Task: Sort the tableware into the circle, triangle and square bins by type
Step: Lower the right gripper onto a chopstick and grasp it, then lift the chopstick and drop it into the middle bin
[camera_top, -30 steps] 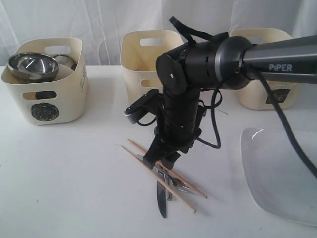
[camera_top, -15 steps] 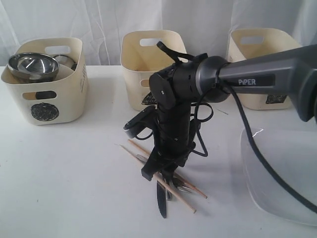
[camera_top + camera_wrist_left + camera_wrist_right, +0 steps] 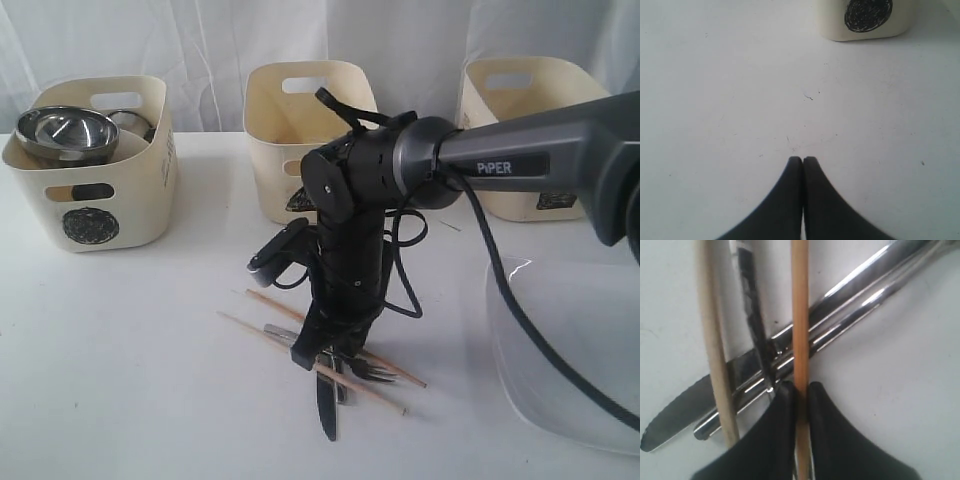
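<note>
My right gripper [image 3: 322,352] [image 3: 801,387] is down on the cutlery pile at the table's middle front, shut on one wooden chopstick [image 3: 800,315]. The second chopstick [image 3: 715,365] lies beside it. Both chopsticks [image 3: 390,400] cross a knife [image 3: 328,412] [image 3: 685,415], a fork [image 3: 376,375] and two steel handles [image 3: 865,295]. A steel bowl [image 3: 65,132] and a steel mug [image 3: 130,120] sit in the left bin [image 3: 110,200]. The white plate [image 3: 570,350] lies at the right. My left gripper [image 3: 803,160] is shut and empty over bare table. The white bowl is out of view.
The middle bin [image 3: 285,150] stands right behind my right arm, and the right bin [image 3: 520,190] is at the back right. In the left wrist view a bin [image 3: 867,25] with a round dark mark stands ahead. A black cable loops beside the arm.
My right gripper has come down onto the cutlery pile and shut on a chopstick. Both chopsticks have shifted a little on the table.
</note>
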Motion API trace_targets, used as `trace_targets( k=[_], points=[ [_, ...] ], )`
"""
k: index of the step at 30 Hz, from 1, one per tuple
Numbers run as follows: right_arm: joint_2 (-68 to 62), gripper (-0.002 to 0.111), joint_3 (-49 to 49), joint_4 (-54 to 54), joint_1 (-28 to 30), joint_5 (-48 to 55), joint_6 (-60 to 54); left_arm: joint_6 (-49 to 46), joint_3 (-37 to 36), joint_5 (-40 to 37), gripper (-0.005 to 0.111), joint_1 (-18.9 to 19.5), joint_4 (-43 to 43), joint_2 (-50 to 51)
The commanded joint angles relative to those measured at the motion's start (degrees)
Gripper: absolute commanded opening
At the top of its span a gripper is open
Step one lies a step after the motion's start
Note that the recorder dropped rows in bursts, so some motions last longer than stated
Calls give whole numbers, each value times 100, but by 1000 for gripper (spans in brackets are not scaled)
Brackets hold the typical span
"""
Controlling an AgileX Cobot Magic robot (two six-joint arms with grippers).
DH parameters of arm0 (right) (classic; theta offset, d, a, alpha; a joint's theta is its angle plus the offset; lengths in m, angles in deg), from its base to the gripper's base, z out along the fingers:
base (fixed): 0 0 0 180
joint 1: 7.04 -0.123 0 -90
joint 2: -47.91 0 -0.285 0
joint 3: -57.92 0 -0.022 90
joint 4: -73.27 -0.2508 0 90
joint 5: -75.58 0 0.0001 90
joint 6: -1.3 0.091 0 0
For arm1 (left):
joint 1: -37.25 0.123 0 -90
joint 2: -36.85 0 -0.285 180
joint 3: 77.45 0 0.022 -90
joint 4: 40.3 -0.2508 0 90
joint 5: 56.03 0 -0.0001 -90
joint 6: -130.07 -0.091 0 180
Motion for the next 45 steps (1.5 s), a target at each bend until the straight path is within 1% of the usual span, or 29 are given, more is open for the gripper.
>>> trace_targets(
  k=[1,7,12,14,17,21,23,25,27,29,32,33,36,38,42,45],
  points=[
    [22,0,15,11,1,13,-66,-5,-24,17,0,11,39,-30],
    [387,0,50,-111,1,14,-56,-5,-24,17,0,11,39,-30],
    [885,0,412,-515,1,66,-16,-5,-24,17,0,11,39,-30],
    [1100,0,663,-722,1,-42,-16,-5,-24,17,0,11,39,-30],
    [1381,0,1010,-972,12,-509,-16,-5,-24,17,0,11,39,-30],
    [1563,0,1435,-1379,133,-1470,-16,-5,-24,17,0,11,39,-30],
    [1563,0,1506,-1567,240,-2192,9,-5,-24,17,0,11,39,-30],
    [1538,0,1490,-1752,347,-3151,89,-5,-24,17,0,11,39,-30],
    [1449,0,1481,-1799,418,-3611,344,-5,-24,17,0,11,39,-30],
    [1245,0,1481,-1799,533,-3906,651,-5,-24,17,0,11,39,-30],
    [901,0,1481,-1762,625,-4490,585,-5,-24,17,0,11,39,-30],
    [704,0,1481,-1762,640,-5001,585,-5,-24,17,0,11,39,-30],
    [278,0,1481,-1762,664,-6004,585,-5,-24,17,0,11,39,-30],
    [24,0,1481,-1762,701,-6388,541,-5,-24,17,0,11,39,-30],
    [-409,1,1481,-1762,885,-6939,-81,-5,-24,17,0,11,39,-30],
    [-556,8,1481,-1799,1045,-7235,-176,-5,-24,17,0,11,39,-30]
  ],
)
